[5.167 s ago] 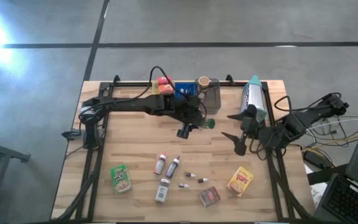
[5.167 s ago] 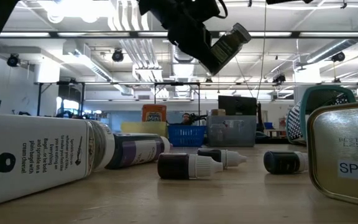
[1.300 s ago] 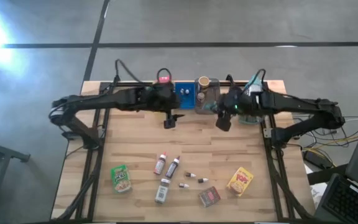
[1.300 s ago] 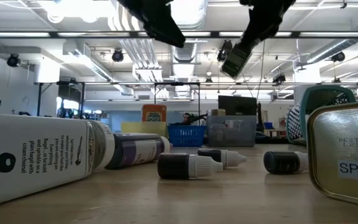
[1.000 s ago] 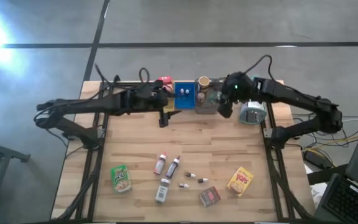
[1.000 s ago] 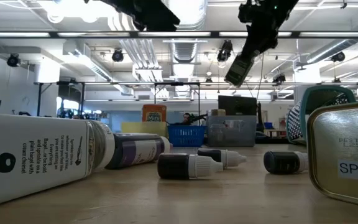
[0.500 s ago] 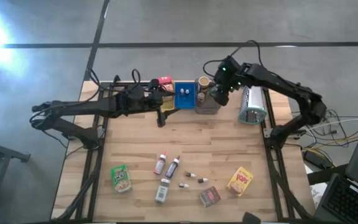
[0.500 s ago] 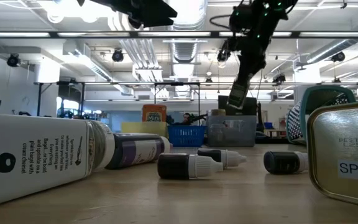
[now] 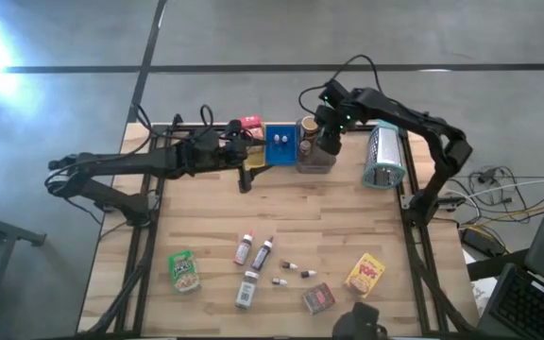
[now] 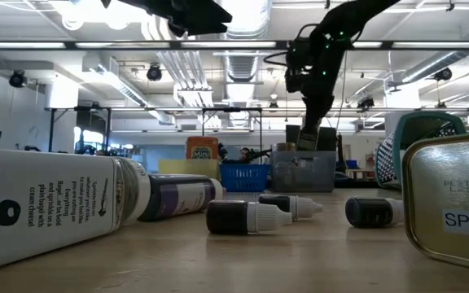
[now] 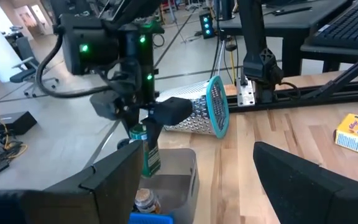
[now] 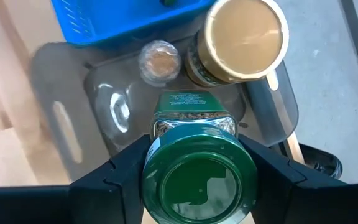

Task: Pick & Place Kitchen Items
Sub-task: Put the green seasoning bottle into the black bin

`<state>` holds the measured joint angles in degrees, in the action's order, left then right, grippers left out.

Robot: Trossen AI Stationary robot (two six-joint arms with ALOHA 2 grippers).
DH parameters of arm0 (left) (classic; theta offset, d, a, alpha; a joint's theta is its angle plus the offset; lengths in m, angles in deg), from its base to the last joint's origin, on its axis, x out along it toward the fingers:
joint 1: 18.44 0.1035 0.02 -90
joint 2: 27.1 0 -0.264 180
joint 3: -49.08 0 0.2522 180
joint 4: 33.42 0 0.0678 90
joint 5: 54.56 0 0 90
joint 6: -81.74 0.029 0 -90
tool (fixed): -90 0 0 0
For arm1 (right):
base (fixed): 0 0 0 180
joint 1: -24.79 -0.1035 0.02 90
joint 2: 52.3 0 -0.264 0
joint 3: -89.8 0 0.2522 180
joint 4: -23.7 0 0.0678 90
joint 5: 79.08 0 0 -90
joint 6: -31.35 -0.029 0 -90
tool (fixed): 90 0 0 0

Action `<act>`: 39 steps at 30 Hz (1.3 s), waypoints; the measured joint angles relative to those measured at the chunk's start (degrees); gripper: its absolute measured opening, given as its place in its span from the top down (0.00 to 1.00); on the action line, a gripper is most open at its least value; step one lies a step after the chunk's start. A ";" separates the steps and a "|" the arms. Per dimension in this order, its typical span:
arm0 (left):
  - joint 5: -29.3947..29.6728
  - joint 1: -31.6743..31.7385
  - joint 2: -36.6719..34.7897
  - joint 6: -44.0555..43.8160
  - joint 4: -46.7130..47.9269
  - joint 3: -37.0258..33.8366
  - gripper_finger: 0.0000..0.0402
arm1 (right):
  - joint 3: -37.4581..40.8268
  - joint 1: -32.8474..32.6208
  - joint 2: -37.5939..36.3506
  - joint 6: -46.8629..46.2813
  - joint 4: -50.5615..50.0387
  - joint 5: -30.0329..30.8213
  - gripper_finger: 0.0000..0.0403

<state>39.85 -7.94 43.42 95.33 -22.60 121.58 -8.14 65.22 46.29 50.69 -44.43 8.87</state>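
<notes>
I see one desk carrying three trays at the back and eight loose groceries at the front; the right end effector is clamped on a green-capped jar, hanging over the grey tray; my right wrist view alone shows two jars inside it, a gold-lidded jar and a small jar; the left end effector, fingers apart, waits beside the blue tray.

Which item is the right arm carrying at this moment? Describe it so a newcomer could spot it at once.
Look along the table's far edge to the grey tray, right of the blue one. The right claw hangs over it, shut on a green-lidded jar. The gold-lidded jar and small vial already stand in the tray.
</notes>
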 joint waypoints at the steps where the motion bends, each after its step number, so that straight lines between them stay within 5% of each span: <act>1: 0.00 0.00 0.00 0.00 0.04 0.00 0.23 | -0.07 0.25 0.54 0.44 -0.02 0.04 0.50; 21: 0.00 0.00 0.04 0.13 0.17 0.00 0.23 | 0.01 1.78 8.39 3.07 3.70 0.63 0.51; 39: 0.00 0.00 0.04 0.15 0.41 0.02 0.23 | 0.08 2.42 9.53 3.87 6.31 0.81 0.39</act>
<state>39.85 -7.94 43.47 95.48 -22.19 121.60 -8.06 67.64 55.82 54.56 -38.12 9.68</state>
